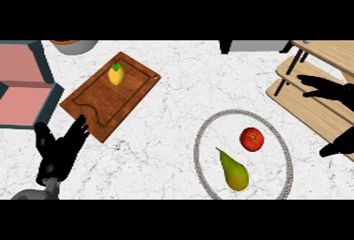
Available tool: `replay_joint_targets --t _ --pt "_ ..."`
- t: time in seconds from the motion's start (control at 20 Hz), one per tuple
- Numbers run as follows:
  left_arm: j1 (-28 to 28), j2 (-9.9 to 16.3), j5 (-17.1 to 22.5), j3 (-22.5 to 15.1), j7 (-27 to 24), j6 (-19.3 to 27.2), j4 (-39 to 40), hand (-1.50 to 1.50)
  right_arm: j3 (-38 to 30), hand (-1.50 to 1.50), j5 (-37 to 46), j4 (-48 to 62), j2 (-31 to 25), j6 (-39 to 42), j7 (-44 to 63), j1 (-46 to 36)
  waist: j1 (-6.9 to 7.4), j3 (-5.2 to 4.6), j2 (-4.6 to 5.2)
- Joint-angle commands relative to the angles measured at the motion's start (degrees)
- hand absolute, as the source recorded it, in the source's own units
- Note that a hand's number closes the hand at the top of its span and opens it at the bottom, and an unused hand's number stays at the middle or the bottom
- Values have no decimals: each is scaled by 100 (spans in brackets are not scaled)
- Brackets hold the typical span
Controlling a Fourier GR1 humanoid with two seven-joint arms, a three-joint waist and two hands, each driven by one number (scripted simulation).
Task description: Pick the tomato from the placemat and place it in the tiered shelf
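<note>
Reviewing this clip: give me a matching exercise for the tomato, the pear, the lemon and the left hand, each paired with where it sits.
Things:
1. tomato
2. pear
3. lemon
4. left hand

Places:
A. on the wooden cutting board
B. lower part of the round placemat
C. upper right part of the placemat
D. open, at the view's lower left by the board's corner

Pairs: 1-C, 2-B, 3-A, 4-D

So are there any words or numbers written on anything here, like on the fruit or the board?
None: no words, numbers, labels or signs show anywhere in the head view.
The tomato, the pear and the lemon carry no stickers.
The wooden cutting board, the round placemat and the tiered shelf are plain too.
</note>
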Motion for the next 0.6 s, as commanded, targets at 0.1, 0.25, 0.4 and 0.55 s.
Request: replay_joint_targets --t 0.1,0.25,0.4,0.55 --pt "3 -40 15 25 70 -131 -59 0 481 -150 591 -1100 418 -735 1667 -167 60 -77 -11" --pt "151 -105 -41 125 -223 -216 92 0 743 -150 796 -1607 765 -893 2362 41 62 -74 2" --pt "-16 -156 -209 63 77 -95 -110 0 907 -150 949 -1518 947 -641 2846 -191 80 -71 10" --pt "-337 -157 -183 256 80 -320 356 0 1160 -150 1323 -1866 1108 -647 2875 76 48 -70 17"
